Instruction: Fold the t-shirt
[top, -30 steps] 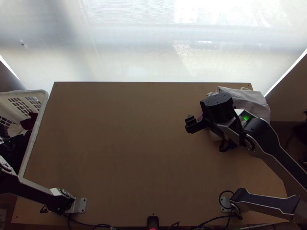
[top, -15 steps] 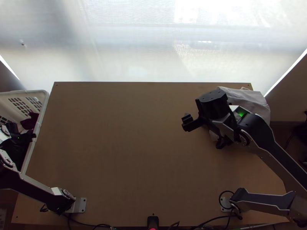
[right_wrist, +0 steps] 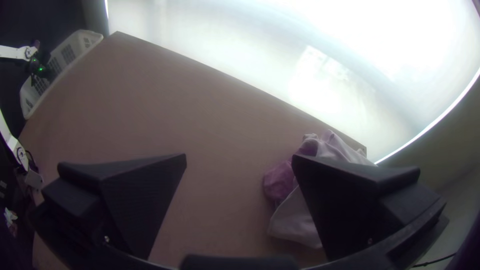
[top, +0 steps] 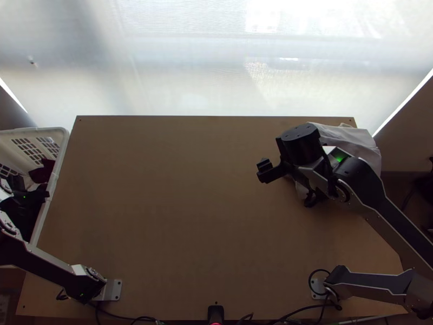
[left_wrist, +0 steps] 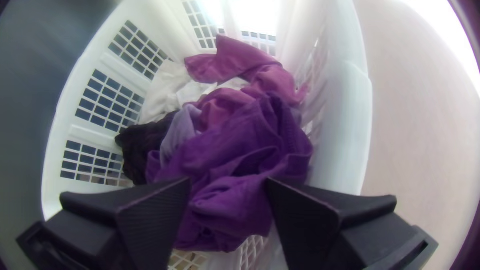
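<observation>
Shirt (left_wrist: 245,150), probably the purple one, lies bunched in basket (left_wrist: 345,125) beneath left gripper (left_wrist: 227,181), open. Right gripper (right_wrist: 239,155) also open, over desk (right_wrist: 175,125). Risk: deep pinch snags adjoining pink cloth (left_wrist: 272,80), pulling out both.

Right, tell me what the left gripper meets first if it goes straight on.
The left gripper would likely meet the bunched purple cloth in the white basket first; how far off it lies is unclear.

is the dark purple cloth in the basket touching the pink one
Touching: the left wrist view shows the purple cloth bunched against the pink cloth and partly over it.
</observation>
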`<action>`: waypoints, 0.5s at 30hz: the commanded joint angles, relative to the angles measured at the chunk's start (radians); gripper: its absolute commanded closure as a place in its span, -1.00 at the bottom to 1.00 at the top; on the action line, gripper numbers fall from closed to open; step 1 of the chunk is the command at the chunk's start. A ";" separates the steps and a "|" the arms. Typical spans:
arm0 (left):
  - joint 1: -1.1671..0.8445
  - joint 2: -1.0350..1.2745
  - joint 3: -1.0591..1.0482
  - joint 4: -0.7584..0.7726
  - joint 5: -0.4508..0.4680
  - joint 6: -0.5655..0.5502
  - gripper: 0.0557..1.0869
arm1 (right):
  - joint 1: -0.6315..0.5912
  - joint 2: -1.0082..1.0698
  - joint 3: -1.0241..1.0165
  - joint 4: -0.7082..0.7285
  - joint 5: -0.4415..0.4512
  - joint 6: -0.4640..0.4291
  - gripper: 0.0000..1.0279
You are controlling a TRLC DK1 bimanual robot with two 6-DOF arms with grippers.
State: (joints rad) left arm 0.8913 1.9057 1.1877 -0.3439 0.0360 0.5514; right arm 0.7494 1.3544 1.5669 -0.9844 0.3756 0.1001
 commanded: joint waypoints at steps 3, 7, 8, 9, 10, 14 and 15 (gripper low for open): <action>0.023 -0.005 0.003 -0.009 0.001 0.030 -0.87 | -0.004 0.012 0.005 0.009 0.000 -0.003 -0.91; 0.020 0.007 -0.002 -0.017 0.001 0.053 -0.52 | -0.004 0.017 0.007 0.012 0.000 -0.003 -0.91; 0.020 0.010 -0.002 -0.018 0.001 0.058 -0.35 | -0.004 0.017 0.008 0.012 0.000 -0.003 -0.91; 0.021 0.010 -0.003 -0.018 0.001 0.058 -0.10 | -0.004 0.015 0.008 0.012 0.000 -0.003 -0.91; 0.021 0.010 -0.003 -0.017 0.002 0.056 0.17 | -0.004 0.015 0.008 0.012 0.000 -0.003 -0.91; 0.023 0.010 -0.008 -0.020 0.024 0.058 0.75 | -0.007 0.015 0.007 0.012 0.000 -0.003 -0.91; 0.024 0.010 -0.007 -0.024 0.024 0.061 0.85 | -0.007 0.017 0.007 0.013 0.000 -0.003 -0.91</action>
State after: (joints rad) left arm 0.9119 1.9152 1.1816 -0.3786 0.0402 0.6029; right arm 0.7448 1.3682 1.5734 -0.9741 0.3756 0.0967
